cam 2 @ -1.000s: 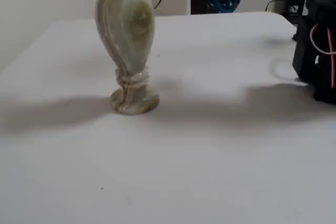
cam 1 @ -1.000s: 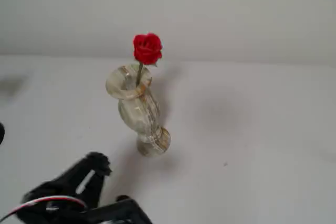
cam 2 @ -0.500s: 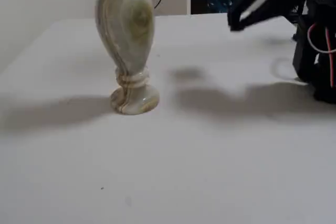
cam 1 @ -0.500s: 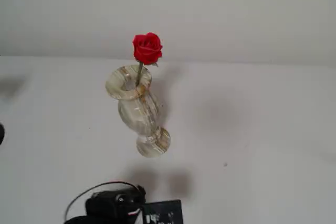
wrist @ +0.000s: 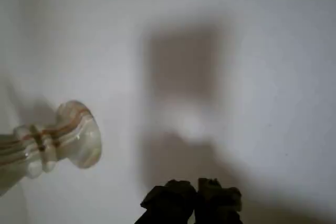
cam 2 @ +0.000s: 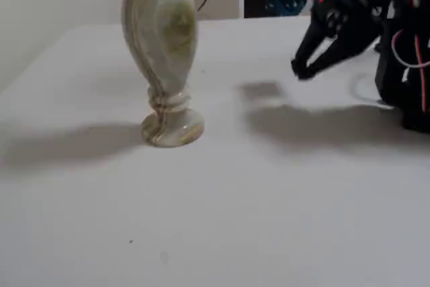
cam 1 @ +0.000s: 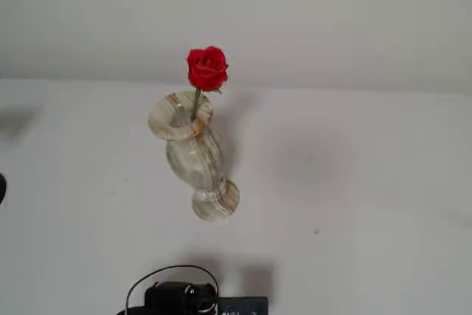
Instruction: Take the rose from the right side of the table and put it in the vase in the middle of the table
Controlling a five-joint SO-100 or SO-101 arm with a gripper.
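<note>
The red rose (cam 1: pixel 207 68) stands in the marbled vase (cam 1: pixel 193 154), its stem going down through the flared rim. The vase stands upright on the white table (cam 1: pixel 354 182). It also shows in the wrist view (wrist: pixel 58 140) at the left and in a fixed view (cam 2: pixel 161 52), where its rim and the rose are cut off at the top. My black gripper (cam 2: pixel 299 68) hangs above the table to the right of the vase, well apart from it. Its tips (wrist: pixel 195 195) are together and hold nothing.
The arm's black base with red wires (cam 2: pixel 403 65) stands at the right edge in a fixed view. A black unit with a cable (cam 1: pixel 184 296) sits at the bottom edge in the other fixed view. A wall rises behind the table.
</note>
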